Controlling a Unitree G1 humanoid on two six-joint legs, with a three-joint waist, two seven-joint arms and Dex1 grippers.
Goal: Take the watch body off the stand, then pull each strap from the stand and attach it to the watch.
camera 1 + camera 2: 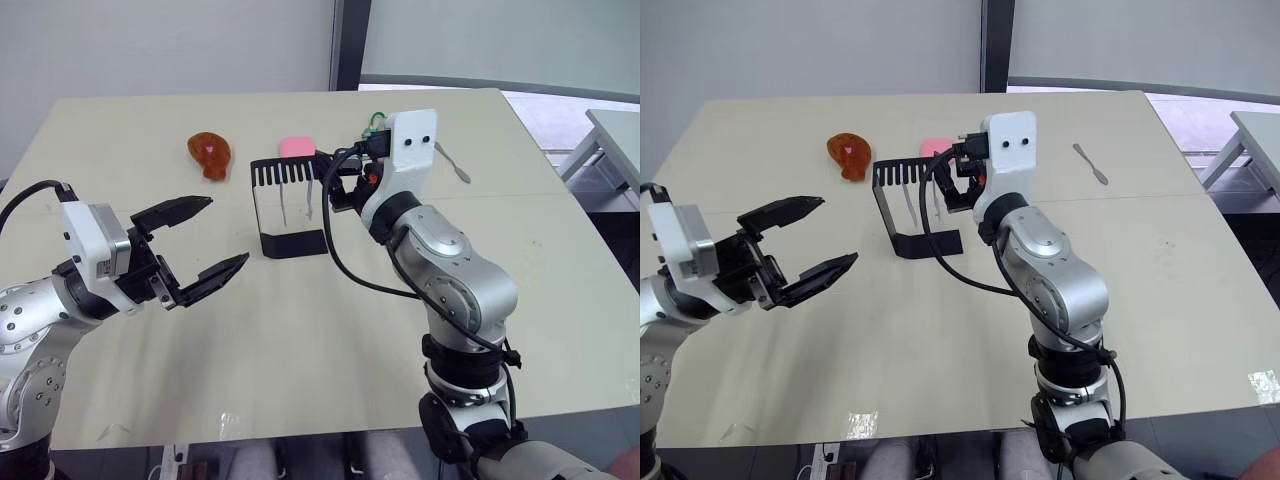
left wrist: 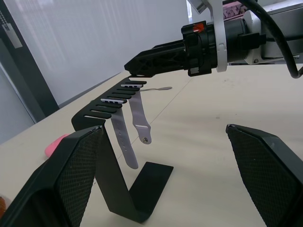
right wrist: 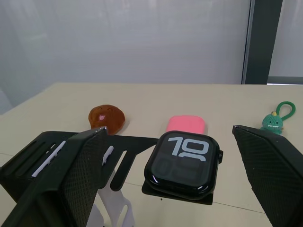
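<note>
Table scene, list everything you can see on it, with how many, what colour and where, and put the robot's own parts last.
Stand: one, black, mid-table.
Straps: two, pale, hanging from the stand's slotted top bar.
Watch body: one, black, digits lit, on the stand's end between the right gripper's fingers.
Pink block: one, behind the stand.
Brown figure: one, orange-brown, far side, toward the robot's left of the stand.
Green keychain figure: one, far side.
Grey tool: one, far right side.
Table: one, beige.
Left gripper: open, above the table.
Right gripper: open, at the stand's top.
</note>
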